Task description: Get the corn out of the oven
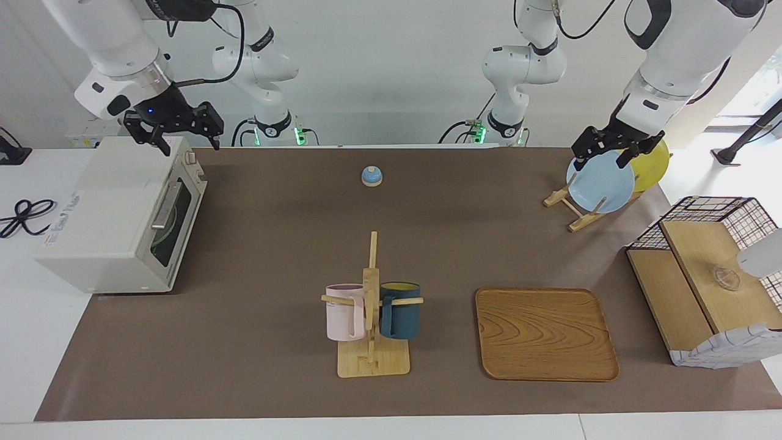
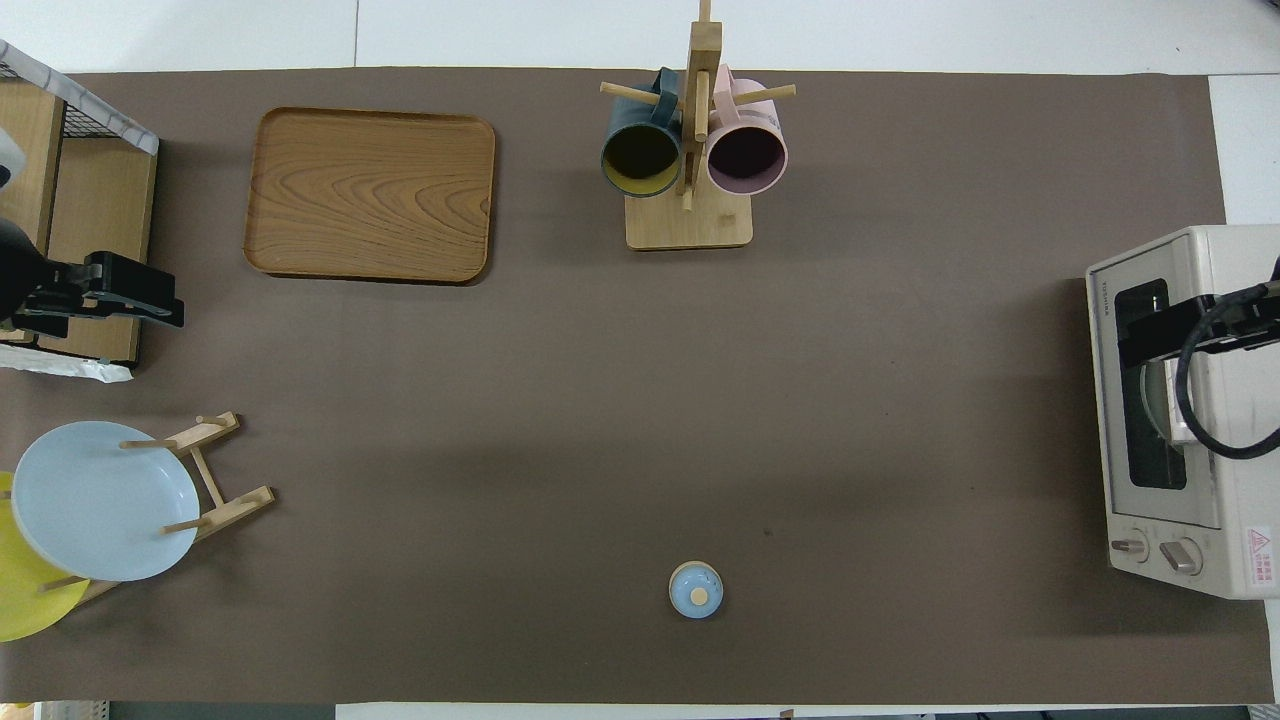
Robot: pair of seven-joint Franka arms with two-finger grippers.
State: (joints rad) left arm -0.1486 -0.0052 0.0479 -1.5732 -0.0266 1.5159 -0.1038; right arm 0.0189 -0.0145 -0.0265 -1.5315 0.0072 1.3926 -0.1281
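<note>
Right gripper (image 1: 182,135) hangs in the air over the top of the oven (image 1: 104,226), about midway along the door side; fingers spread apart, nothing between them. In the overhead view the same gripper (image 2: 1160,335) covers part of the oven's (image 2: 1230,300) glass door (image 2: 1150,440).

Left gripper (image 1: 611,153) hangs high up at the end of the wooden box nearest the robots, fingers spread, empty, well clear of the blue plate (image 1: 602,183) in the plate rack. A yellow plate (image 1: 654,165) stands in the same rack, nearer the left arm's end of the table.

Oven sits at the right arm's end of the table, door shut, bar handle (image 1: 167,205) across the door's upper edge, two knobs (image 2: 1155,550) at the end nearest the robots. Corn: not visible in either view. Something pale shows through the glass, possibly a dish or a rack; too dim to name.

Surroundings, read on the facing view with the mug tree (image 1: 371,305) as clock centre: pink mug (image 1: 345,311) hangs at 9 o'clock, dark teal mug (image 1: 400,310) at 3 o'clock. Small blue bell (image 1: 371,176) at 12 o'clock, near the robots. Wooden tray (image 1: 545,333) at 3 o'clock. Wooden box with wire basket (image 1: 702,281) at about 3 o'clock, at the left arm's end. Oven at about 10 o'clock.

Nothing stands on the brown mat (image 1: 275,244) directly in front of the oven door.
</note>
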